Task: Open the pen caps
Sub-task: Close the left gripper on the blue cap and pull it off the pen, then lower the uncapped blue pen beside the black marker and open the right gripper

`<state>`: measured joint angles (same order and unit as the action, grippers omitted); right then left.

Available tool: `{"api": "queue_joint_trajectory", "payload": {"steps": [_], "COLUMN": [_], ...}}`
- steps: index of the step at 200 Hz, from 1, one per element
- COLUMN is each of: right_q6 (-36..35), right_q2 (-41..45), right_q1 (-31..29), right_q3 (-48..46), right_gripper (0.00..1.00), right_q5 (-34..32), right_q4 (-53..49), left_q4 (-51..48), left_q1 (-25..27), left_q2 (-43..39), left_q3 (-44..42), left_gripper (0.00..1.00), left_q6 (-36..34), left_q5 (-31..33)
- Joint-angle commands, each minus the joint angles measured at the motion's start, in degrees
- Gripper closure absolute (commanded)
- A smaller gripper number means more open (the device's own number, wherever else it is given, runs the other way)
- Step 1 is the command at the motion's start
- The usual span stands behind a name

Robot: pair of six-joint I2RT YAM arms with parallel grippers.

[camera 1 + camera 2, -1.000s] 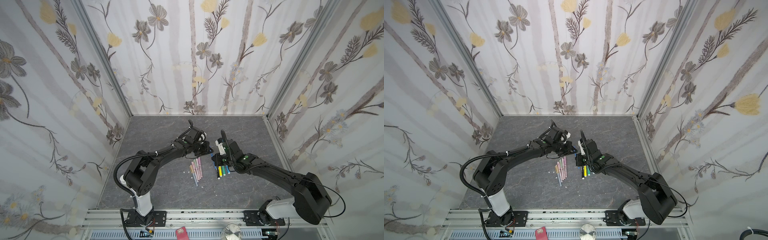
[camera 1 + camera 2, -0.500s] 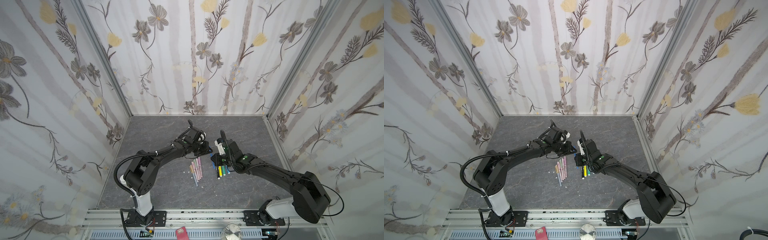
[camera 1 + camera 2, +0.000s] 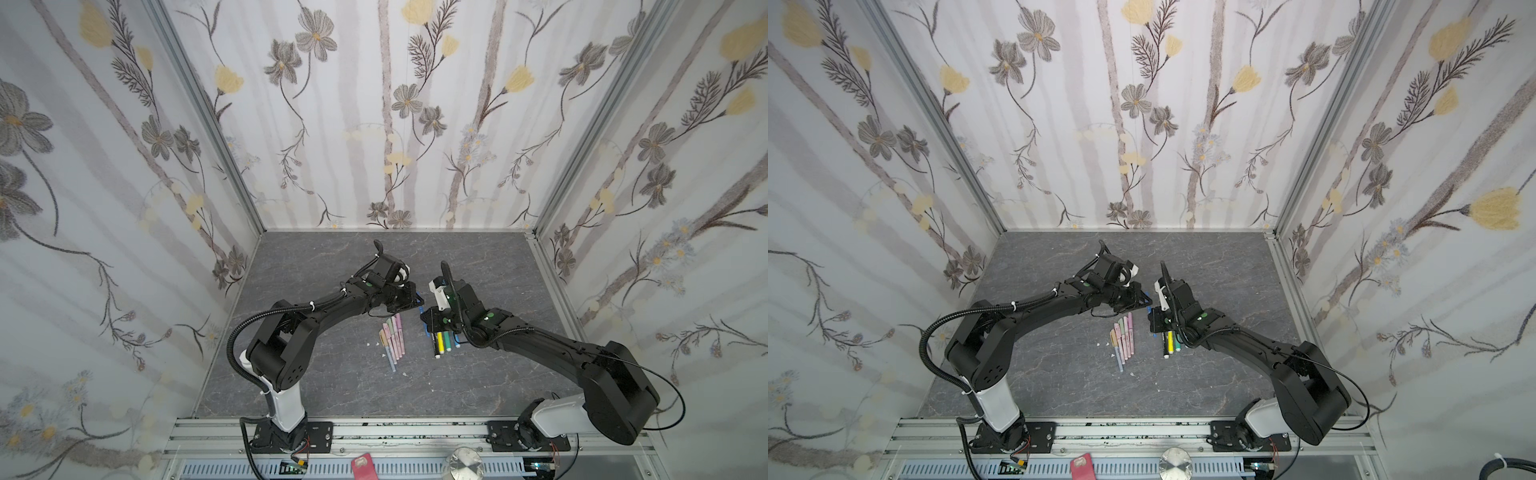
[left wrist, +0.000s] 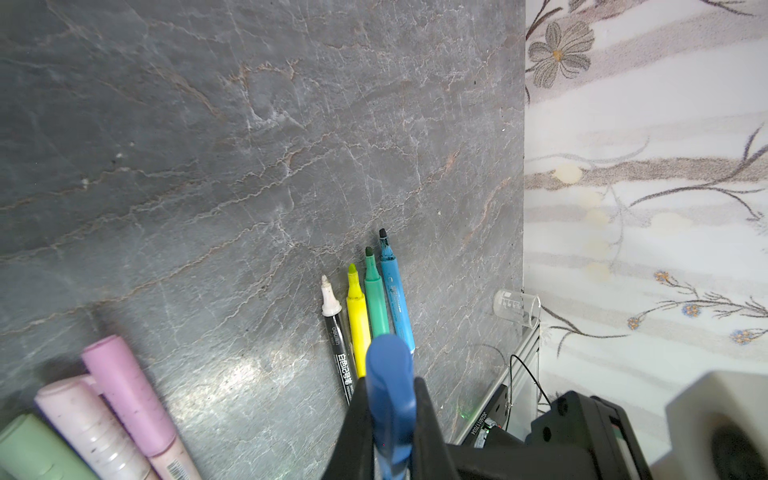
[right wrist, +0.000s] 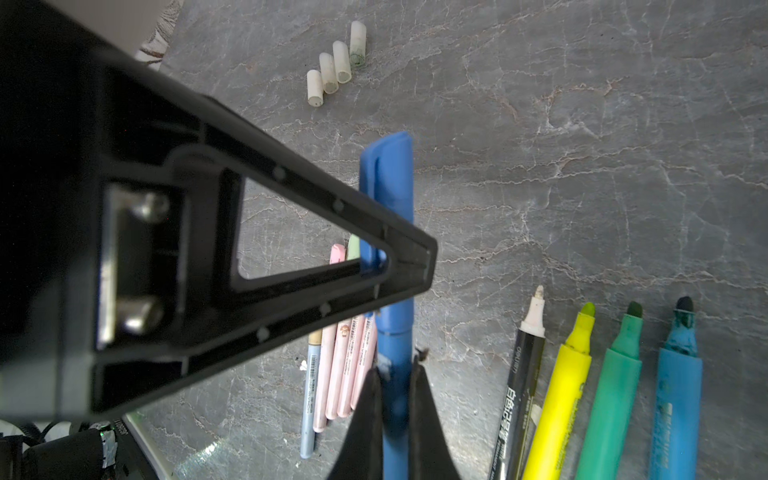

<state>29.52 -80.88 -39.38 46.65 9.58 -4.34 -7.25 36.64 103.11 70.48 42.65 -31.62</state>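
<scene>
Crosswise between the arms, above the grey marbled tabletop (image 5: 582, 166): capped blue plastic marker pen (image 5: 394, 343). Clamped at its stubby blue cap (image 5: 386, 187) by left gripper (image 4: 390, 388), at its barrel by right gripper (image 5: 395, 365). Long axis gripper to gripper; probably needs a straight pull apart.

On the grey veined stone-look tabletop (image 3: 332, 395), a row of pastel plastic pens (image 3: 392, 340) lies near the centre. At its 3 o'clock, apart, lies a row of four uncapped plastic markers (image 3: 439, 345), black-white, yellow, green and blue. The dark-blue capped plastic marker (image 5: 386, 187) hangs over the gap between them. Four short white plastic caps (image 5: 336, 62) lie side by side past the pastel row's 12 o'clock ends.
</scene>
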Motion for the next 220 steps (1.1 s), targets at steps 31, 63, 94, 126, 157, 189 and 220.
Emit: {"api": "queue_joint_trajectory", "payload": {"steps": [31, 63, 94, 126, 157, 189, 220], "right_q6": [1.5, 2.9, 4.0, 4.8, 7.2, 9.6, 10.7], "right_q2": [1.2, 2.3, 3.7, 3.2, -0.4, -4.2, -6.7], "right_q1": [-2.6, -4.5, -5.3, -5.3, -5.4, -5.9, -6.7], "right_q3": [-3.1, -6.5, -8.5, -8.6, -6.7, -4.2, -1.4], "right_gripper": [1.00, 1.00, 1.00, 1.00, 1.00, 1.00, 1.00], "right_q5": [2.8, 1.8, 1.1, -2.6, -7.8, -11.9, -14.6], "right_q4": [1.3, 1.8, 2.2, -0.8, -5.0, -7.5, -9.0], "left_q4": [4.4, 3.2, 2.4, 0.5, 0.1, -1.2, -2.2], "left_q1": [-3.1, -4.4, -6.1, -8.9, -14.7, -20.9, -25.6], "left_q2": [1.8, 3.7, 4.2, 1.8, -3.4, -9.3, -12.7], "left_q3": [3.3, 6.4, 6.7, 5.1, -2.1, -9.9, -15.7], "left_gripper": [1.00, 1.00, 1.00, 1.00, 1.00, 1.00, 1.00], "left_q6": [0.6, -0.6, -1.5, -3.3, -4.9, -7.6, -10.0], "left_q5": [0.2, 0.2, -0.2, -0.2, -0.4, -0.4, -0.4]}}
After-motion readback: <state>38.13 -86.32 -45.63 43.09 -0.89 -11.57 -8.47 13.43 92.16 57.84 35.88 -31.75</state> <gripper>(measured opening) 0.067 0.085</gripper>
